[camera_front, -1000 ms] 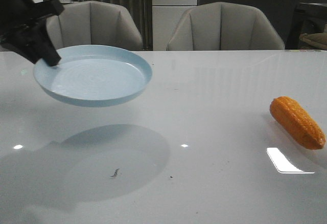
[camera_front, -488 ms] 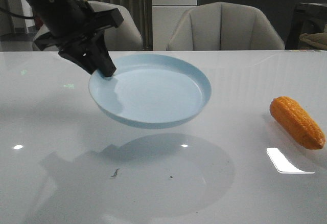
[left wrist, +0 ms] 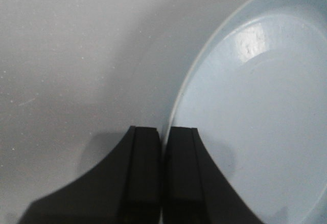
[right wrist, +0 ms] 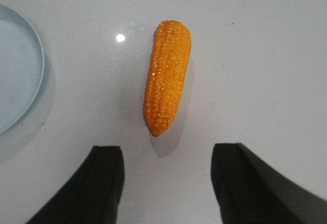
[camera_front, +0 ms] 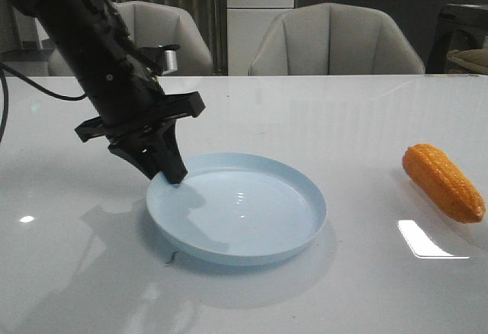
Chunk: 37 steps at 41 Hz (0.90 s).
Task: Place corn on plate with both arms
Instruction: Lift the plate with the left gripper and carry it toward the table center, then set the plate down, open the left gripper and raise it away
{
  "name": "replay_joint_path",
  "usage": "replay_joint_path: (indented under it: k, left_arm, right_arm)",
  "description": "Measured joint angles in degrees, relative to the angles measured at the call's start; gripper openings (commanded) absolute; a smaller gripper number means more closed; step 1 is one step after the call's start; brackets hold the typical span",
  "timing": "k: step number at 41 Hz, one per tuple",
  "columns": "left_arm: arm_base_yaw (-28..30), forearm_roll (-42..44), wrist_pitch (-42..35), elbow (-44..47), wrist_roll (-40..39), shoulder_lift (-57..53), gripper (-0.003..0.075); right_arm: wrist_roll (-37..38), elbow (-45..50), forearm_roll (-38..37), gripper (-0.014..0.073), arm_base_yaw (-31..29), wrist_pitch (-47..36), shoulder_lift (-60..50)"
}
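Observation:
The pale-blue plate (camera_front: 237, 208) now lies low on the white table, near its middle. My left gripper (camera_front: 171, 175) is shut on the plate's left rim; in the left wrist view the rim (left wrist: 176, 106) runs into the thin slit between the two black fingers (left wrist: 144, 147). The orange corn (camera_front: 443, 181) lies on the table at the far right, apart from the plate. In the right wrist view the corn (right wrist: 167, 75) lies just ahead of my right gripper (right wrist: 166, 155), which is open and holds nothing. The plate's edge (right wrist: 36, 55) shows at that view's side.
Two grey chairs (camera_front: 335, 40) stand behind the table's far edge. A small dark speck (camera_front: 172, 257) lies on the table just in front of the plate. The right arm is out of the front view.
The left arm has carried the plate from the upper left, rightward and downward, until it rests low on the table. The corn has not moved.

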Motion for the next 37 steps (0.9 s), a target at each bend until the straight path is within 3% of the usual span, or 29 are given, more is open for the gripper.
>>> replay_joint_path:
  k: [6,13,16,28,37]
  left_arm:
    - [0.0,0.0,-0.77,0.0,0.0,0.74,0.0154]
    - [0.0,0.0,-1.12,0.0,0.0,1.09,0.0349]
    - [0.0,0.0,-1.26,-0.11,0.0,1.09,0.0397]
    - [0.13,0.64,1.88,-3.15,0.0,1.09,0.0401]
    - [2.78,6.06,11.53,-14.92,0.0,1.09,0.0401]
  right_arm:
    - [0.0,0.0,0.0,0.0489,0.0,0.0,0.0]
    - [0.0,0.0,0.0,0.0489,0.0,0.0,0.0]
    - [0.0,0.0,0.0,0.0489,0.0,0.0,0.0]
    - [0.0,0.0,0.0,0.0489,0.0,0.0,0.0]
    - [0.0,0.0,0.0,0.0489,0.0,0.0,0.0]
